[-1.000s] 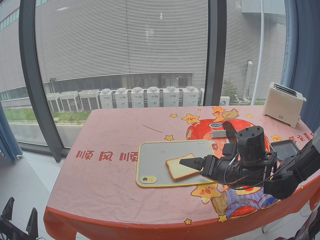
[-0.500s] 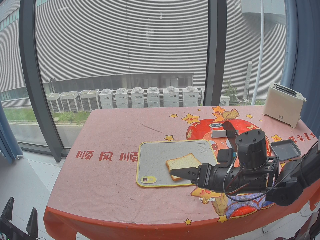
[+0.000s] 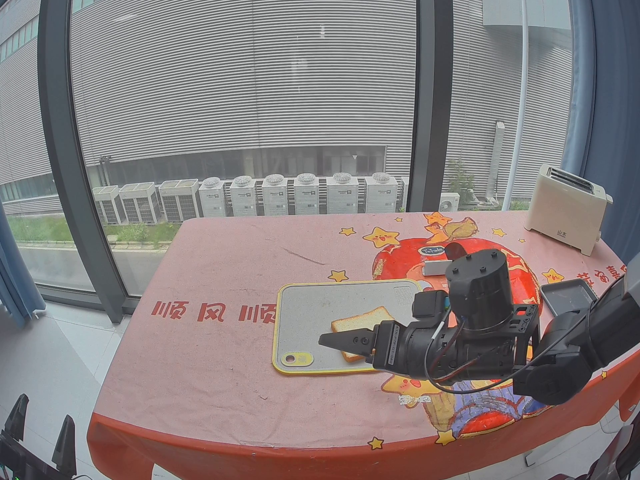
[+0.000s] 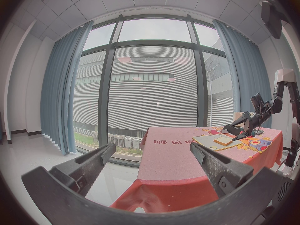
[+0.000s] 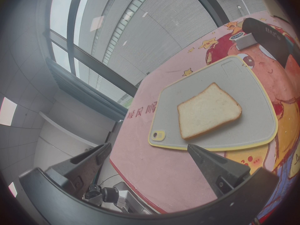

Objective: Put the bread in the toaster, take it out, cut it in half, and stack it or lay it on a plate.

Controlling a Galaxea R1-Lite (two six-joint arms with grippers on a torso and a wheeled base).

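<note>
Moved: right end effector (image 3: 337, 340) has slid left; I log it over the near edge of the bread (image 3: 363, 318), fingers apart (nothing held). Bread: flat on cutting board (image 3: 313, 315), mid-tabletop (image 3: 220, 368). Toaster (image 3: 567, 208): far right. Left end effector (image 4: 150, 146): fingers apart.
</note>
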